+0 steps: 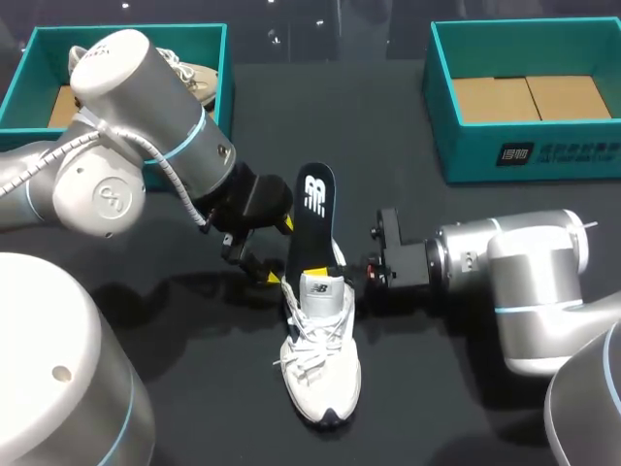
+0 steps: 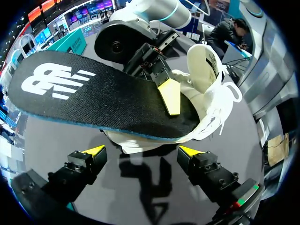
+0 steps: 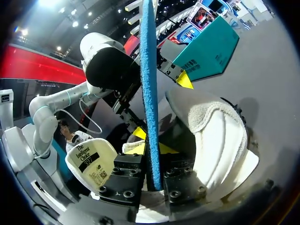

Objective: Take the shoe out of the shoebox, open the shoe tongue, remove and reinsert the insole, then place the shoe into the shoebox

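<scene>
A white shoe (image 1: 320,359) lies on the black table, toe toward the front edge, laces loose. Its black insole (image 1: 312,218) sticks out of the heel opening and slants up toward the back. My right gripper (image 1: 342,270) comes in from the right at the shoe's collar and is shut on the insole (image 3: 150,93), whose blue edge runs between its fingers. In the left wrist view one yellow finger (image 2: 170,96) presses on the insole (image 2: 93,93) above the shoe (image 2: 206,93). My left gripper (image 1: 260,254) stands open just left of the heel, nothing between its fingers (image 2: 96,151).
A teal shoebox (image 1: 29,58) at the back left holds another pale shoe (image 1: 194,83), partly hidden by my left arm. A second teal shoebox (image 1: 441,107) at the back right shows only its brown cardboard floor.
</scene>
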{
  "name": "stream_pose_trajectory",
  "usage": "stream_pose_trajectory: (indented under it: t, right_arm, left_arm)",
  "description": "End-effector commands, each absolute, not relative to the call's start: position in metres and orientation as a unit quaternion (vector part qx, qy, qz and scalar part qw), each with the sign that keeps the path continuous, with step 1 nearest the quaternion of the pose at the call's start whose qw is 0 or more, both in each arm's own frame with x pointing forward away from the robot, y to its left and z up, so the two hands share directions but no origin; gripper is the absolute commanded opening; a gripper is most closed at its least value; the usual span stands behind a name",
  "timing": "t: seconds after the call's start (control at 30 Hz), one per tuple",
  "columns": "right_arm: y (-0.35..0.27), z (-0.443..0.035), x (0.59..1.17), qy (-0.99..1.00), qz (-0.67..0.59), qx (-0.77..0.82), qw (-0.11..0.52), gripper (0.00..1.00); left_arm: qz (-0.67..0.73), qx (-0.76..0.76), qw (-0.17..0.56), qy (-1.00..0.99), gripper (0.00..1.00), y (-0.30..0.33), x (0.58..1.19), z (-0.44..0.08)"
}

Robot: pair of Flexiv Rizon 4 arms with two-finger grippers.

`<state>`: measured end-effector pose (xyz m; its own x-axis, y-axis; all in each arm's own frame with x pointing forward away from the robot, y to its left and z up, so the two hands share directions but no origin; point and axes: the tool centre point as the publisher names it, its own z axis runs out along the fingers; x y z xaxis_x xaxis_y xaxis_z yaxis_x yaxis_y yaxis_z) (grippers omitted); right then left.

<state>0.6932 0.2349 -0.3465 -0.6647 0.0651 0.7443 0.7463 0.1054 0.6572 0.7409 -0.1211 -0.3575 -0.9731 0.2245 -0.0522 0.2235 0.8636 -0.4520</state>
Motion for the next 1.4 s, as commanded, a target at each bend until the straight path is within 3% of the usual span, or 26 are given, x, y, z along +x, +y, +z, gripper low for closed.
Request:
stream_pose_trajectory:
  t: [0.03,0.2,0.83,1.03,1.13,1.4]
  right_arm:
    - [0.233,-0.346,0.695,-0.689,-0.601,-0.286,0.285,0.24]
    - [0.233,-0.339,0.699,-0.694,-0.603,-0.276,0.281,0.30]
    - [0.233,-0.307,0.720,-0.720,-0.589,-0.253,0.269,0.29]
    - [0.233,-0.303,0.734,-0.723,-0.572,-0.268,0.280,0.17]
    - [0.233,-0.306,0.737,-0.719,-0.564,-0.281,0.293,0.00]
    - [0.232,-0.328,0.727,-0.703,-0.560,-0.301,0.319,0.00]
  left_arm:
    - [0.234,-0.116,0.000,-0.965,1.00,-0.120,0.740,-0.357]
    - [0.234,-0.116,0.000,-0.965,1.00,-0.120,0.740,-0.357]
    - [0.234,-0.116,0.000,-0.965,1.00,-0.120,0.740,-0.357]
    - [0.234,-0.116,0.000,-0.965,1.00,-0.120,0.740,-0.357]
    - [0.234,-0.116,0.000,-0.965,1.00,-0.120,0.740,-0.357]
    - [0.234,-0.116,0.000,-0.965,1.00,-0.120,0.740,-0.357]
